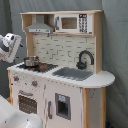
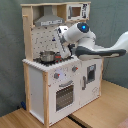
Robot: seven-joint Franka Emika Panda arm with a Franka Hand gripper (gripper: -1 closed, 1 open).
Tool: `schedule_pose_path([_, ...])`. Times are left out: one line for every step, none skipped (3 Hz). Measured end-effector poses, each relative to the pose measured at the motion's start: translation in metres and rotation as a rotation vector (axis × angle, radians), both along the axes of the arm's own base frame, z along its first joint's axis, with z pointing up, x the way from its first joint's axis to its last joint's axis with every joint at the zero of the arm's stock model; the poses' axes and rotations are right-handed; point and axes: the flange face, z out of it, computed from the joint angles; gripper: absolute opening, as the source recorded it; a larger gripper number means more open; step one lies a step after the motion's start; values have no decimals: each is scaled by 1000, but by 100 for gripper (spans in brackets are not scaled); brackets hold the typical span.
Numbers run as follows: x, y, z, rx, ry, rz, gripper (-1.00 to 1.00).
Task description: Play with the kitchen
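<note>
The kitchen point(image 1: 60, 90) is a tall white and light-wood toy with a hood point(image 1: 39, 26), a microwave point(image 1: 75, 22), a grey sink point(image 1: 72, 73), a black faucet point(image 1: 85, 59) and an oven door point(image 1: 25, 102). A small metal pot point(image 1: 31, 61) sits on the red-ringed stovetop. In the second exterior view the kitchen point(image 2: 55, 90) is seen from its stove end. There my gripper point(image 2: 63, 46) hangs in front of the stovetop, just right of the pot point(image 2: 47, 56). In the first exterior view the arm's white wrist point(image 1: 10, 46) shows, at the left edge.
The white arm point(image 2: 100, 50) reaches in from the second exterior view's right, across the counter. Two knobs point(image 2: 56, 76) sit above the oven door point(image 2: 64, 95). The robot's white base point(image 1: 15, 117) fills the first exterior view's lower left. Grey curtains hang behind, and the floor is wood.
</note>
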Motion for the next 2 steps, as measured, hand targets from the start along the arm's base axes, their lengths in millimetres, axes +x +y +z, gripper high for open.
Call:
schedule_pose_path([9,-9,4,48,102,-25,100])
schedule_pose_path([16,-26,8,86,203,-44,100])
